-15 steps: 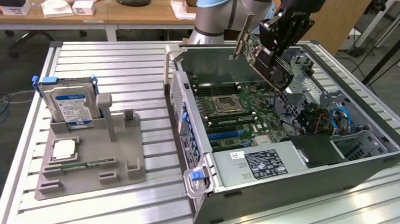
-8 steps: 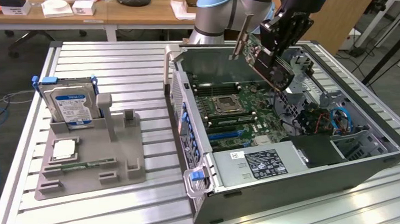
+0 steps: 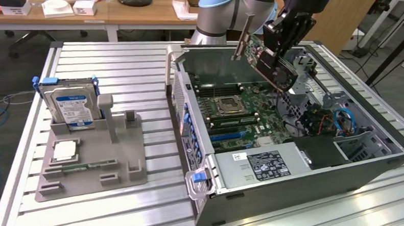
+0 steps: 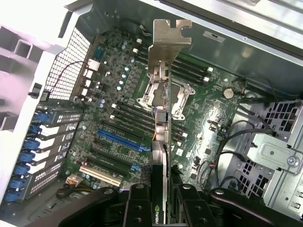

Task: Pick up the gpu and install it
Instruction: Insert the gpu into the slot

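The gpu (image 3: 264, 58) hangs tilted above the open computer case (image 3: 194, 138), its silver end bracket (image 3: 244, 39) toward the exterior view's left and its black cooler low on the card. My gripper (image 3: 291, 26) is shut on the card's upper part. In the wrist view the gpu (image 4: 161, 142) appears edge-on, its bracket (image 4: 170, 38) nearest the camera, and the black fingers (image 4: 138, 204) clamp it from both sides. It hovers over the motherboard (image 4: 118, 94), apart from the blue slot (image 4: 118, 139).
On the exterior view's left a grey holder tray (image 3: 128, 156) carries a silver hard drive (image 3: 69, 104) standing upright and a narrow green memory stick (image 3: 83, 165). Cables (image 3: 341, 121) and a drive cage occupy the case's right side. Everything rests on a slatted metal table (image 3: 122, 58).
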Robot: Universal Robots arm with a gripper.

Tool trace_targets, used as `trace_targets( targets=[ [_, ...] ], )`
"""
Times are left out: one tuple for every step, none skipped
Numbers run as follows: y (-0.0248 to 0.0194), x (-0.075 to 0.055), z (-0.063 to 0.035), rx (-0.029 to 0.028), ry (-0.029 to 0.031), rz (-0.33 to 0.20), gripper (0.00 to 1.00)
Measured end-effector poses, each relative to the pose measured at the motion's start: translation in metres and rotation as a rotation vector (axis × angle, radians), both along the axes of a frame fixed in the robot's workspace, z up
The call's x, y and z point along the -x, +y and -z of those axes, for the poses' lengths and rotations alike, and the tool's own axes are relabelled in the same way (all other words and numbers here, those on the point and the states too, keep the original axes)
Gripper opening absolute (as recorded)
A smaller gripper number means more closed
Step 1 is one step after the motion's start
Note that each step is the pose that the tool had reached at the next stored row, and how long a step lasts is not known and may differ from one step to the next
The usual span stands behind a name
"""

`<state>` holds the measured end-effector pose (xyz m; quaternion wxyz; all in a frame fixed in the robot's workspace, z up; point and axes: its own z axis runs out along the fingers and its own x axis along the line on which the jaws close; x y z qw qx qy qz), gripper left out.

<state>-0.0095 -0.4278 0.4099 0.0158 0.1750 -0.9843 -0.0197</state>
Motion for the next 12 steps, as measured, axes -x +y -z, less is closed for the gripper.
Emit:
trace_targets(
  targets=[
    [0.0000, 0.0000, 0.0000, 0.0000, 0.0000, -0.001, 0.26],
    [0.0000, 0.0000, 0.0000, -0.0001, 0.0000, -0.001, 0.26],
    [0.0000, 0.0000, 0.0000, 0.0000, 0.0000, -0.001, 0.26],
    [0.0000, 0.0000, 0.0000, 0.0000, 0.0001, -0.001, 0.26],
    [0.0000, 0.0000, 0.0000, 0.0000, 0.0000, -0.001, 0.26],
    [0.0000, 0.0000, 0.0000, 0.0000, 0.0000, -0.001, 0.26],
    [0.0000, 0.0000, 0.0000, 0.0000, 0.0000, -0.001, 0.26],
    [0.0000, 0.0000, 0.0000, -0.0001, 0.0000, -0.001, 0.26],
    [0.0000, 0.0000, 0.0000, -0.0001, 0.0000, -0.001, 0.26],
    [0.0000, 0.0000, 0.0000, -0.0001, 0.0000, -0.002, 0.26],
    [0.0000, 0.0000, 0.0001, 0.0000, 0.0000, -0.003, 0.26],
    [0.0000, 0.0000, 0.0001, 0.0000, 0.0000, -0.006, 0.26]
  ],
)
